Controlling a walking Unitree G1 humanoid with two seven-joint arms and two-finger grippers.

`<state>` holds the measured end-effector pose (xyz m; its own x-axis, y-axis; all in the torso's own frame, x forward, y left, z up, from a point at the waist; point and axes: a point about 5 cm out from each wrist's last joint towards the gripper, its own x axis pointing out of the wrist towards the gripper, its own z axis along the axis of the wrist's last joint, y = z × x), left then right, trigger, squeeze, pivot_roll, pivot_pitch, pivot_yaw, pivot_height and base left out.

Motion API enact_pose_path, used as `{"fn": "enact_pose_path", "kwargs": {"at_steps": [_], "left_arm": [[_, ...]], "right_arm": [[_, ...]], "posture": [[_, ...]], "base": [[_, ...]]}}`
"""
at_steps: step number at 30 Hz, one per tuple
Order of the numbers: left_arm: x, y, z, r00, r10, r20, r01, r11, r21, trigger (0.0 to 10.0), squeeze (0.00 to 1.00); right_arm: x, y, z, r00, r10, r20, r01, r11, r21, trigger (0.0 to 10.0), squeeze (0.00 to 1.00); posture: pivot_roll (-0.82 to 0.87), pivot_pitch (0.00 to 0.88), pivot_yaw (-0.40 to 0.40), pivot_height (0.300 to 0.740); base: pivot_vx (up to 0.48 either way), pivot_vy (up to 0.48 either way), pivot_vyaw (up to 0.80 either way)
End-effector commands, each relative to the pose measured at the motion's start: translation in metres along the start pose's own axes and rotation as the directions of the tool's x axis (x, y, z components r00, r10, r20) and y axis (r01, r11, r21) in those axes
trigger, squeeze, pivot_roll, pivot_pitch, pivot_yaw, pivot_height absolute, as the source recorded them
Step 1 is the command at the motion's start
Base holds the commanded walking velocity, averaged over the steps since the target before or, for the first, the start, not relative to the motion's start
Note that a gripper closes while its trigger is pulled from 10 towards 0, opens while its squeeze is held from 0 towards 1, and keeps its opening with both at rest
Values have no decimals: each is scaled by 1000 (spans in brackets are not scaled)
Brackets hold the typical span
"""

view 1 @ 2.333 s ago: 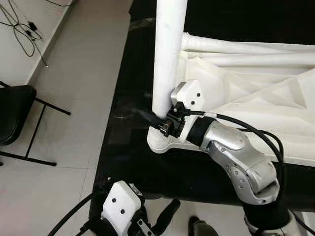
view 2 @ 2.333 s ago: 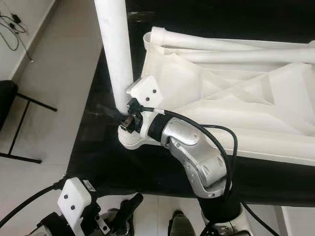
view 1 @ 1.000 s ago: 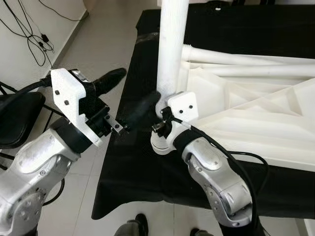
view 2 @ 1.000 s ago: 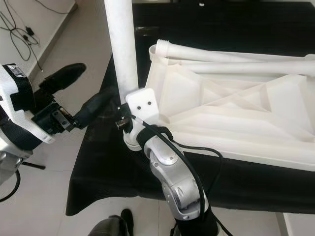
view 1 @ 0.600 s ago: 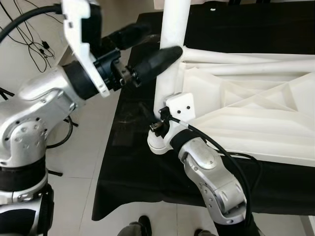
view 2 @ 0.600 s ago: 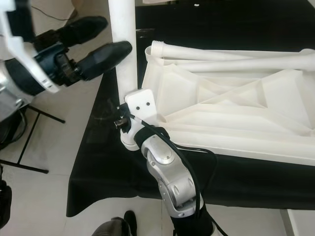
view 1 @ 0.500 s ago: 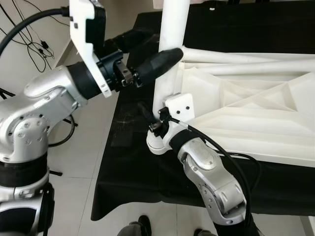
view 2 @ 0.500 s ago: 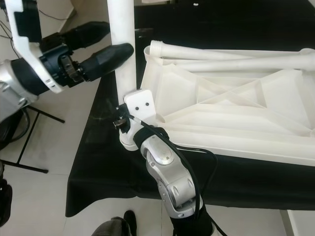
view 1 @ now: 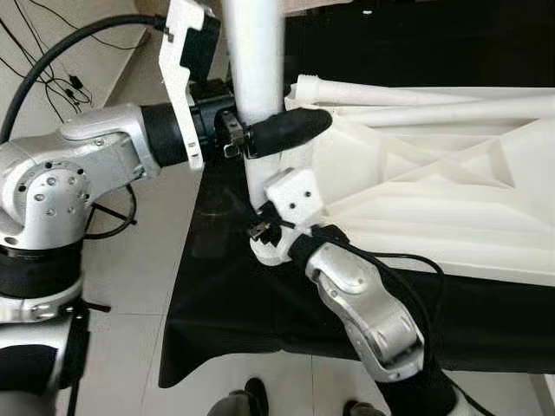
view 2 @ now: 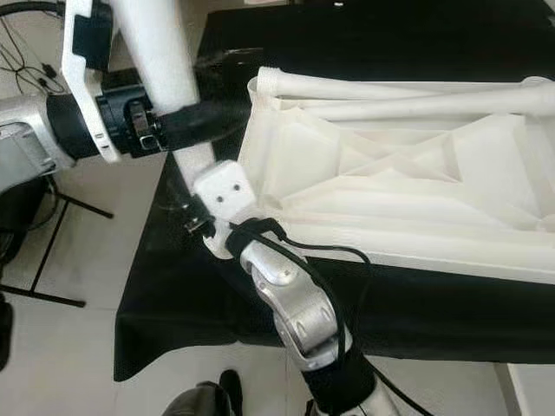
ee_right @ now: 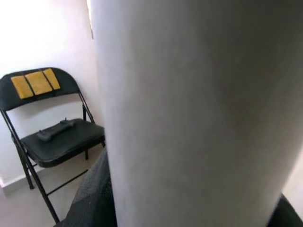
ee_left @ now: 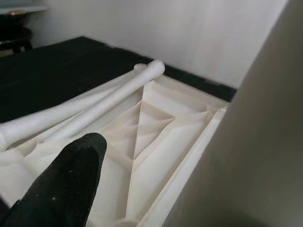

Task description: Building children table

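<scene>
The white table leg (view 1: 253,61) stands upright at the near left corner of the overturned white tabletop (view 1: 434,199), which lies underside up on the black-draped surface (view 1: 225,295). Its foot sits in the corner socket (view 1: 270,249). Two more loose legs (view 1: 416,91) lie along the far rim of the tabletop, side by side.

My left tool (view 1: 260,130) is up against the leg well above the socket. One black finger (view 1: 286,130) crosses the front of the leg and reaches over the tabletop; the other is hidden behind the leg, so I cannot tell whether the grip is closed. My right tool (view 1: 260,230) is at the base of the leg, just above the socket. Its fingers are hidden there, so I cannot tell its state either.

The left wrist view adds the ribbed underside of the tabletop and the two loose legs beyond my finger. The right wrist view shows the leg pressed close to the camera, and beyond it a black folding chair (ee_right: 57,137) with a dark object on its seat. Cables (view 1: 43,61) lie on the floor at far left.
</scene>
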<state>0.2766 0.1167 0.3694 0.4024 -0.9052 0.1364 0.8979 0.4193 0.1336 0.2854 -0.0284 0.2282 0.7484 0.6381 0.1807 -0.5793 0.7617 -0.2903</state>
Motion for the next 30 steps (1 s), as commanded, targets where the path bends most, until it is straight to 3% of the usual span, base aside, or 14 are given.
{"fn": "enact_pose_path", "kwargs": {"at_steps": [1,2,3,4,8,12,21,30], "left_arm": [[-4,2,-3,999,12,-33,-12,1000,6,10000,0],[-4,3,-2,999,12,-34,-12,1000,8,8588,0],[-4,3,-2,999,12,-34,-12,1000,8,8588,0],[-8,5,0,998,55,-38,-52,997,59,0,0],[-14,8,8,993,116,-18,-112,984,137,0,0],[-16,9,11,990,142,-3,-140,976,165,0,0],[-24,14,10,982,186,17,-186,969,161,0,0],[-31,18,11,968,248,38,-251,952,173,0,0]], "right_arm": [[1,5,-23,993,33,-117,-37,999,-34,10000,0],[1,4,-23,993,35,-115,-39,999,-36,10000,0],[1,4,-23,993,35,-115,-39,999,-36,10000,0],[6,2,-23,993,49,-109,-54,998,-42,10000,0],[13,-6,-22,992,64,-108,-70,996,-49,10000,0],[17,-11,-21,992,67,-106,-72,996,-44,10000,0],[27,-25,-15,988,130,-84,-129,991,19,10000,0],[39,-38,-10,981,174,-85,-173,985,16,10000,0]], "posture": [[30,236,132,740],[30,234,132,740],[30,234,132,740],[32,221,129,740],[32,214,126,740],[31,204,119,740],[31,198,101,740],[38,210,79,740]], "base": [[0,0,0],[0,0,0],[0,0,0],[0,0,0],[0,0,0],[0,0,0],[0,0,0],[0,0,0]]}}
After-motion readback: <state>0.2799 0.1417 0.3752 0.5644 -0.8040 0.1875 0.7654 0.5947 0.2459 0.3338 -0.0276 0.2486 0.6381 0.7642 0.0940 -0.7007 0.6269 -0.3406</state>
